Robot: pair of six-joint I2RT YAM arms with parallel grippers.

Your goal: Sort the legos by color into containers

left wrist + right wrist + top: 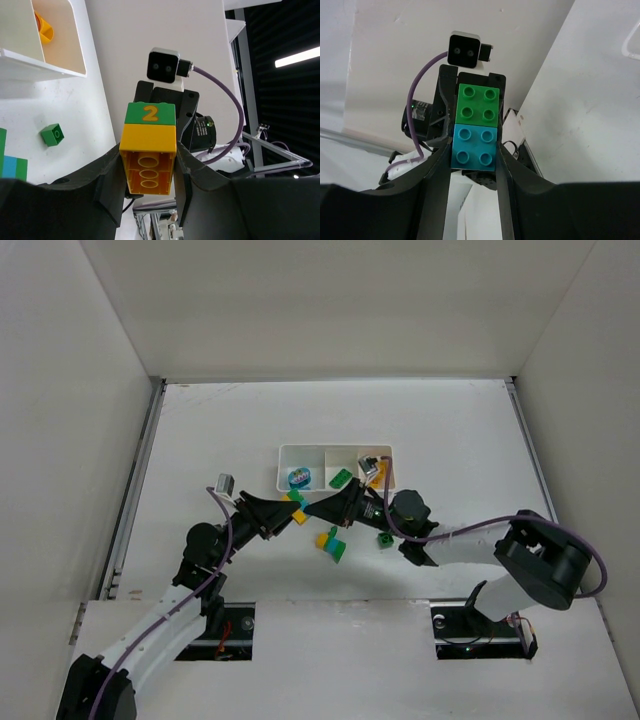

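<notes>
My left gripper (149,156) is shut on a yellow-orange lego (148,159) with a green lego marked 2 (150,113) joined to its far end. My right gripper (473,150) is shut on a teal-blue lego (474,148) with a green lego (479,103) joined beyond it. In the top view the two grippers (292,510) (314,508) meet tip to tip just in front of the white three-compartment tray (284,452). Both hold one stack. The tray holds a teal lego (298,477), a green lego (341,478) and a yellow one (375,468).
A loose cluster of yellow, teal and green legos (331,543) and a single green lego (385,539) lie on the table near the right arm. White walls enclose the table on three sides.
</notes>
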